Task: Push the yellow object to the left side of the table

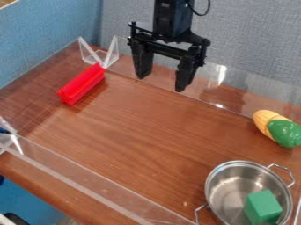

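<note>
The pincer (164,73) hangs with jaws apart, holding nothing. The yellow object (274,127) lies well to its right on the table (129,132); the pincer should probably descend beyond the object's far side, then sweep leftward.

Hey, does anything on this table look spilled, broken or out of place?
Nothing stands out. The red block and corn lie on the table, a green cube sits in the pot, and the open tool holds nothing.
</note>
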### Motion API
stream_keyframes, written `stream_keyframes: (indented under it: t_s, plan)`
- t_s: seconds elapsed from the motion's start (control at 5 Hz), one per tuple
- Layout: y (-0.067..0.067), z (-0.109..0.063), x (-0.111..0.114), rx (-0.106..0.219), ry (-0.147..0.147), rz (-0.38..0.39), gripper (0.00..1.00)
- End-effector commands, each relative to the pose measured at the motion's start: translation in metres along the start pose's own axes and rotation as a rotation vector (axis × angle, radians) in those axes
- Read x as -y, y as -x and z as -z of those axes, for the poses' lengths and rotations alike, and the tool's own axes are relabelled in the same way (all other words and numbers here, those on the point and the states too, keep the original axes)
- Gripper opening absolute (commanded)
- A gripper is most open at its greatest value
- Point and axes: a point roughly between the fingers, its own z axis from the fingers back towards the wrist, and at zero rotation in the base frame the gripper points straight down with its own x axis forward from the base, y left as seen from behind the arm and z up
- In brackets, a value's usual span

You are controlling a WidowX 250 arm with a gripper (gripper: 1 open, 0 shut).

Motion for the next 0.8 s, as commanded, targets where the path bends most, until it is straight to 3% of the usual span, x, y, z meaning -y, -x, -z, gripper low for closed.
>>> stream_keyframes:
  t_s: [0.0,0.4,0.6]
  plan:
    - [-0.007,0.000,-0.002,-0.018,0.001,0.052,1.00]
    - [-0.026,0.032,0.039,-0.021,0.004,0.227,1.00]
    - [-0.045,0.044,0.079,0.001,-0.008,0.330,1.00]
